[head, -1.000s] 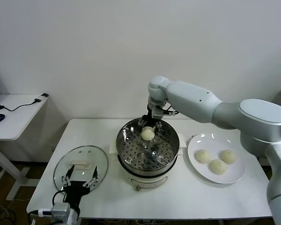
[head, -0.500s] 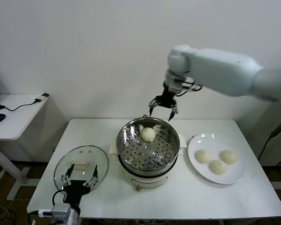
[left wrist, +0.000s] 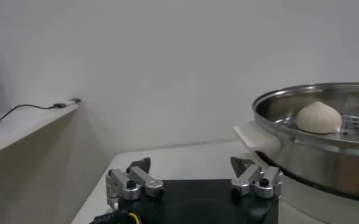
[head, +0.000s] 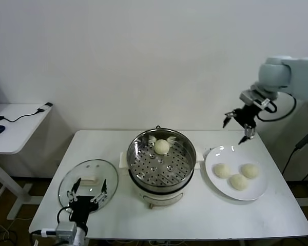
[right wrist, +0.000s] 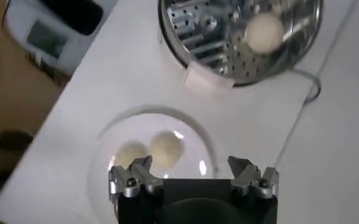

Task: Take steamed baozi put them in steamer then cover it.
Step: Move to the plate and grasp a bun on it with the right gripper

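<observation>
Desk (head: 205,215) first: a white rectangular top carrying everything, with a second white side desk (head: 13,125) off to the robot's left. At its middle stands the steamer (head: 161,160) — a round shiny stainless-steel basket with a perforated floor on a white electric pot base. To the robot's right of it lies a flat white round plate (head: 215,179), and to its left lies the cover (head: 88,179), a round clear glass lid with a metal rim and a white rectangular handle, flat on the desk.

One steamed baozi in the steamer (head: 161,146), a smooth cream-white bun, sits toward the basket's far side; the left wrist view shows it resting on the perforated floor. Three more cream-white baozi on the plate (head: 238,176) lie close together in a cluster.

The right gripper (head: 239,124) hangs in the air above the far edge of the plate, well apart from the steamer, its jaws spread wide and empty. The plate's buns lie below it and nearer the robot, untouched; its wrist view looks down on two of them just ahead of the jaws.

The left gripper (head: 87,193) is held up in the air at the near edge of the cover, jaws wide apart and empty, the lid's handle just beyond them.
</observation>
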